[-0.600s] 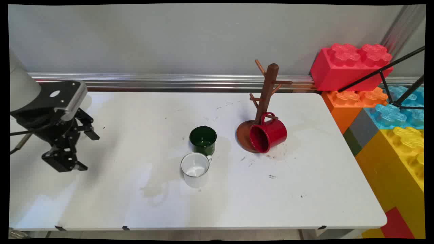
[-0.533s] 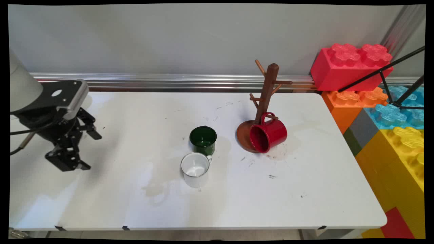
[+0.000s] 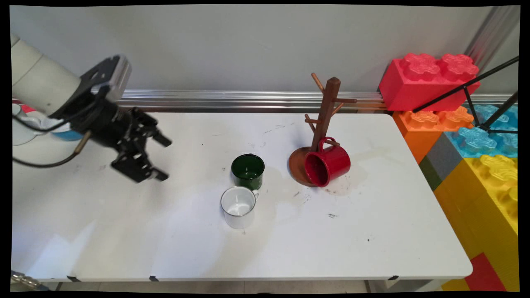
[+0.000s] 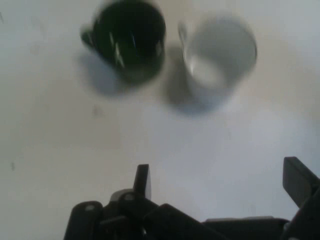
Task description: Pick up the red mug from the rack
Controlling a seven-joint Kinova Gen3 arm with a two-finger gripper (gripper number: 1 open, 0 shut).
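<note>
The counter (image 3: pixel 124 231) is white. A dark green mug (image 3: pixel 247 170) sits at 12 o'clock of a white mug (image 3: pixel 238 206); a red mug (image 3: pixel 327 162) hangs on the brown rack (image 3: pixel 325 116). The end effector (image 3: pixel 160 159) is black.

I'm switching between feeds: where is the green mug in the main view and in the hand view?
Main view: the green mug stands upright at mid-table, just behind the white mug and left of the mug tree.
Hand view: the green mug is at the top, left of centre.
Shared landmark: the white mug, close beside it in both views.
</note>
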